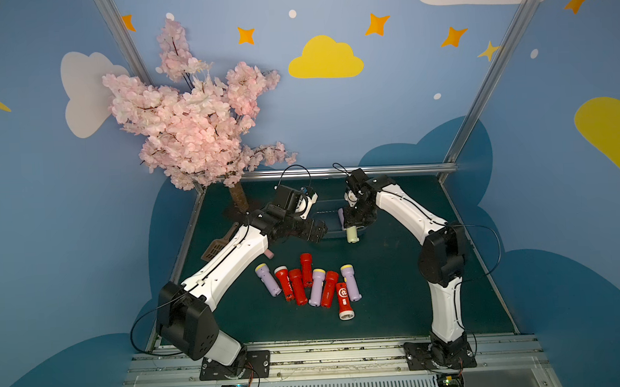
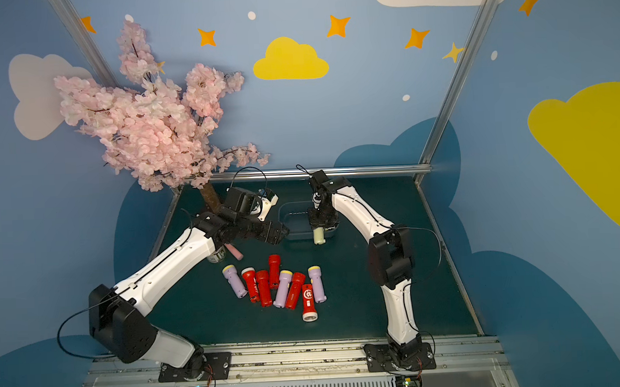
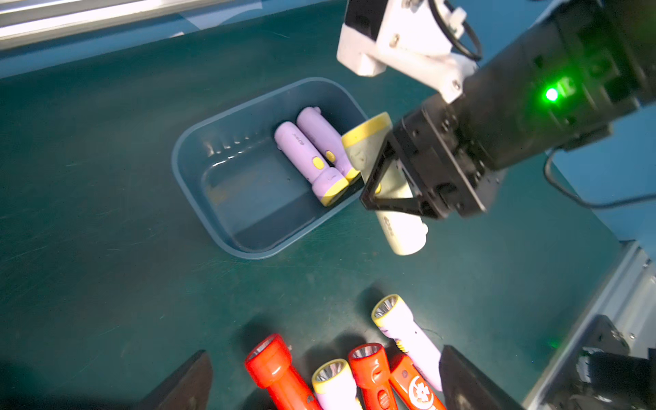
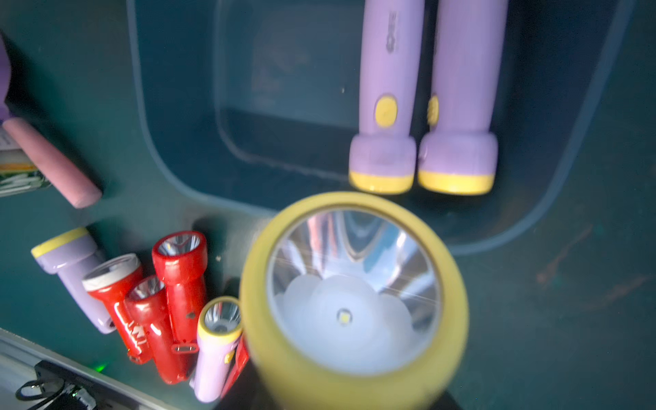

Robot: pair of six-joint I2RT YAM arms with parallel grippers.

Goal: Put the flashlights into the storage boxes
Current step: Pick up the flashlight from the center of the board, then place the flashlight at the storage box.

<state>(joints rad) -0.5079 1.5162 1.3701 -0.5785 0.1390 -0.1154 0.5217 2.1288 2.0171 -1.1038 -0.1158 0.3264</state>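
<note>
Right pincer [image 3: 381, 190] mine, clamped on pale green flashlight [image 3: 403, 232] — head over tub [image 3: 184, 170] rim, tail over table [image 3: 106, 284]. Two lavender flashlights [image 3: 312, 159] fill one side; I'd shift over bare floor, level lengthwise, lower, release. Left pincer [image 1: 319, 233] gaping, empty.

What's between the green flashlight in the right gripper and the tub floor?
Nothing visible. The right gripper holds the pale green flashlight over the slate-blue tub at its rim. Two lavender flashlights lie side by side against one side wall; the rest of the floor is bare.
</note>
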